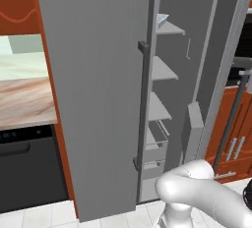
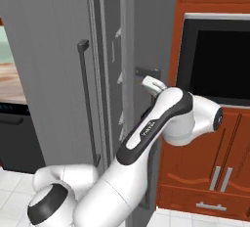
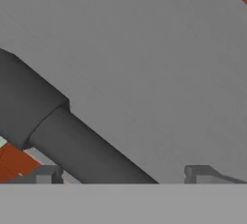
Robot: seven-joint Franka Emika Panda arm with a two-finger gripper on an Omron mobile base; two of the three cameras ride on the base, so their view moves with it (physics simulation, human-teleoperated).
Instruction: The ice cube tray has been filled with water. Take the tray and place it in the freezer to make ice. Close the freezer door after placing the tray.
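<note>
The freezer (image 1: 162, 70) stands open, its grey shelves showing. On the top shelf lies the ice cube tray (image 1: 162, 19), small and pale with light blue in it. The freezer door (image 1: 221, 50) is swung out to the right, and its inner bin (image 1: 194, 121) faces the shelves. My arm reaches up to that door's dark bar handle (image 2: 146, 71). In the hand view my gripper (image 3: 125, 175) is open, with one fingertip (image 3: 48, 174) on each side of the handle (image 3: 82, 150), standing off from the grey door face (image 3: 144, 49). Nothing is held.
The plain grey door (image 1: 93, 99) with its own bar handle (image 1: 142, 104) stands shut, close on the left. Beyond it are a wooden counter (image 1: 24, 99) and a black appliance (image 1: 24, 168). A black wall oven (image 2: 215, 59) and red-brown cabinets (image 2: 210, 172) are on the right.
</note>
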